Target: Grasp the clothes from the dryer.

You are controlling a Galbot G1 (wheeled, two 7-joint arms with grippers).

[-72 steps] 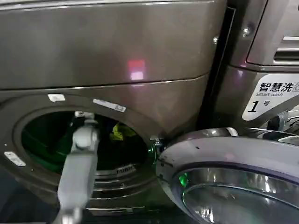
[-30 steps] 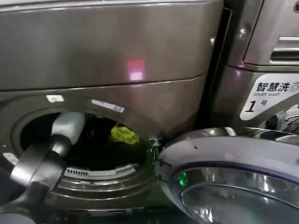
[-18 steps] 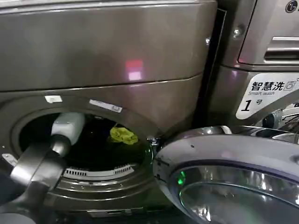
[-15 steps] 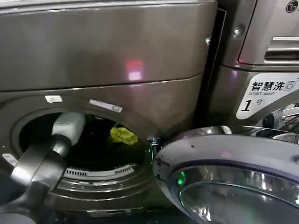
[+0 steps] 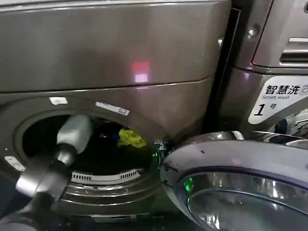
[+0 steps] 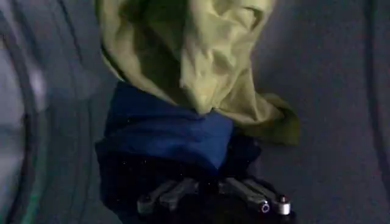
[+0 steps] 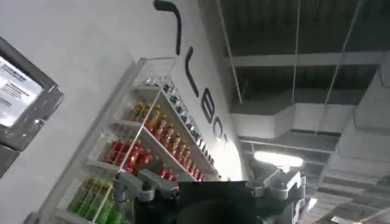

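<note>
Clothes lay deep in the dryer (image 5: 120,53) drum, a yellow-green bundle (image 5: 131,138) resting on a blue piece (image 6: 167,131), which is why the left arm reached in through the porthole, with the door (image 5: 240,178) swung wide to the right to leave the way free. Seen from the wrist, the left claw (image 6: 213,198) was sunk into the dark cloth just below the blue piece, seemingly closed on the pile. Away from the machine, the right claw (image 7: 207,185) pointed toward a drinks shelf (image 7: 143,143), open and idle.
</note>
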